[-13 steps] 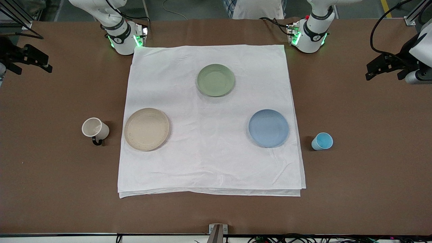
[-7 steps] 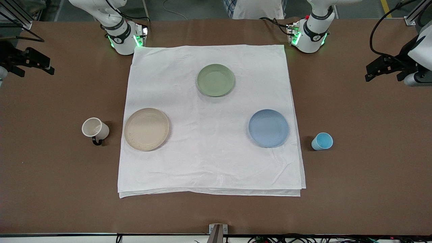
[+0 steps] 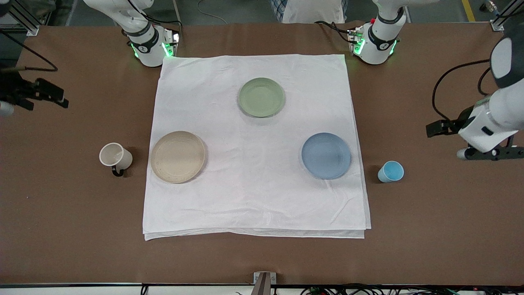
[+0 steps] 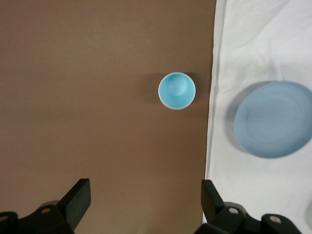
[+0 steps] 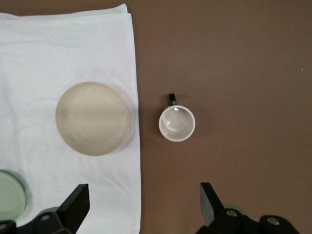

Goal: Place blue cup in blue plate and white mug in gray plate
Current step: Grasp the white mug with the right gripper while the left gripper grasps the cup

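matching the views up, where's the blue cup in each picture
Front view: the blue cup stands on bare brown table beside the white cloth, at the left arm's end.
Left wrist view: cup mid-picture.
Right wrist view: not in it.
Shared landmark: the blue plate on the cloth.

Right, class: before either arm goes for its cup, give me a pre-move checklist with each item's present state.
1. blue cup upright on the bare table, free to grasp: ok.
2. white mug upright, free: ok.
3. blue plate holds nothing: ok.
4. gray plate holds nothing: ok.
5. left end effector open, holding nothing: ok. It is up over the bare table toward the left arm's end.
6. right end effector open, holding nothing: ok. It is up over the bare table toward the right arm's end.
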Robot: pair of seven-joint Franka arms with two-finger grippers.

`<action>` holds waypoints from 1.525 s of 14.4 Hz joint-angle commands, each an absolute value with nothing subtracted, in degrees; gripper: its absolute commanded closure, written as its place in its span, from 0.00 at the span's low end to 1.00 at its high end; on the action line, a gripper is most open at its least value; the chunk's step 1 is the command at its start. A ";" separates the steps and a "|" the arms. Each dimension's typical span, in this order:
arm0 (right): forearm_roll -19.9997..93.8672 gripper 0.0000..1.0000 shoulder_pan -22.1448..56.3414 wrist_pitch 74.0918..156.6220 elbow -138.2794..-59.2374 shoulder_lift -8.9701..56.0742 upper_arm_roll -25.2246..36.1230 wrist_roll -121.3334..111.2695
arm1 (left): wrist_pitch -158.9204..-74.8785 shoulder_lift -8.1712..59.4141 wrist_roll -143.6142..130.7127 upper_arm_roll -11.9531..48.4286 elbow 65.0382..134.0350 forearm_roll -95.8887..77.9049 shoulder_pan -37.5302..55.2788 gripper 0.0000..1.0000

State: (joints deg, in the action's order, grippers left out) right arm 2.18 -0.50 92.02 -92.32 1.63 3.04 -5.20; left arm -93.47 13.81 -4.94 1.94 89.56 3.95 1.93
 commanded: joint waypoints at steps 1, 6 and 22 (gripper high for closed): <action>2.20 0.00 -1.32 99.37 -90.36 13.92 3.16 -5.98 | -102.61 14.85 -8.42 2.11 96.12 4.57 1.49 0.00; 2.99 0.00 -0.70 114.23 -94.21 23.36 3.08 -5.45 | -125.66 21.78 -9.32 2.02 105.73 4.66 0.71 0.02; 2.99 0.74 -2.99 127.02 -110.48 25.93 2.90 -9.40 | -130.08 26.20 -9.49 5.70 108.54 4.48 -0.26 1.00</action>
